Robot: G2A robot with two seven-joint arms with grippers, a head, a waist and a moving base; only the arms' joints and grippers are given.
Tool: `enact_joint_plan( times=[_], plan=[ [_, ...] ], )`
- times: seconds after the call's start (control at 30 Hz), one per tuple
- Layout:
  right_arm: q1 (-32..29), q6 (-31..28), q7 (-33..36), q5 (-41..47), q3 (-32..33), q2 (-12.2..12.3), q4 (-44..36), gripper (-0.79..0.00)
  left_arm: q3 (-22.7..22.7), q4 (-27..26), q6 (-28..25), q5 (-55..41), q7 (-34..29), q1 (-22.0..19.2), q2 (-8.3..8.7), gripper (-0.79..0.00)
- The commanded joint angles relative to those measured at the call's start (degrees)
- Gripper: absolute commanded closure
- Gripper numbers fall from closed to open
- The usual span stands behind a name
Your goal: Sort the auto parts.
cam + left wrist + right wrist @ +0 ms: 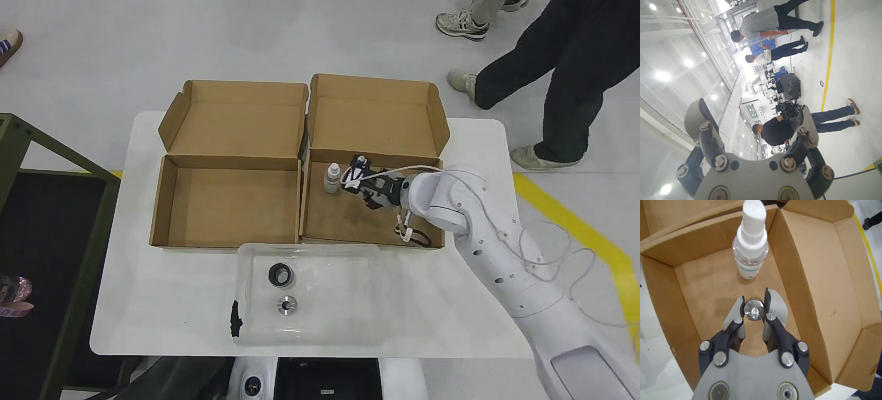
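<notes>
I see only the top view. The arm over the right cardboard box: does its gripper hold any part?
Observer: Yes. The right gripper is shut on a round silver metal part, inside the box.
Operator: Is the white bottle in its way?
Observer: The spray bottle stands upright ahead of the gripper, with a clear gap between them.
Operator: And the left gripper?
Observer: The left gripper is open and holds nothing; it faces the room, not the table.
</notes>
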Motion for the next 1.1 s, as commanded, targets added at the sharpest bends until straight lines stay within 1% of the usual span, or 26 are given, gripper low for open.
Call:
enact_joint_plan(
  times=[0.0,0.13,0.3,0.43,0.5,0.57,0.67,0.83,0.9,1.07],
  plan=[
    [0.8,0.1,-0.1,-0.2,-0.8,-0.3,1.2,0.000,0.0,0.0,0.0,0.0,0.0,0.0,0.00,-0.785],
    [2.0,0.7,-0.5,-0.6,-1.8,-0.9,3.4,0.000,0.0,0.0,0.0,0.0,0.0,0.0,0.00,-0.785],
    [2.9,1.3,-0.7,-0.9,-2.9,-1.4,5.5,-0.034,0.0,0.0,0.0,0.0,0.0,0.0,0.00,-0.785],
    [3.6,1.6,-0.9,-0.9,-3.6,-1.9,7.0,-0.025,0.0,0.0,0.0,0.0,0.0,0.0,0.00,-0.785],
    [3.9,1.7,-1.0,-1.0,-3.9,-2.1,7.6,-0.058,0.0,0.0,0.0,0.0,0.0,0.0,0.00,-0.785],
    [4.2,1.6,-1.0,-1.0,-4.2,-2.3,8.1,-0.151,0.0,0.0,0.0,0.0,0.0,0.0,0.00,-0.785],
    [4.4,1.6,-1.0,-1.0,-4.3,-2.5,8.4,-0.215,0.0,0.0,0.0,0.0,0.0,0.0,0.00,-0.785],
    [4.4,1.4,-1.3,-1.0,-4.3,-2.7,8.8,-0.256,0.0,0.0,0.0,0.0,0.0,0.0,0.00,-0.785],
    [4.2,1.3,-1.7,-1.1,-4.2,-2.7,8.6,-0.283,0.0,0.0,0.0,0.0,0.0,0.0,0.00,-0.785],
    [2.3,1.6,-2.5,-2.0,-2.4,-2.1,5.3,-0.308,0.0,0.0,0.0,0.0,0.0,0.0,0.00,-0.785]
  ],
)
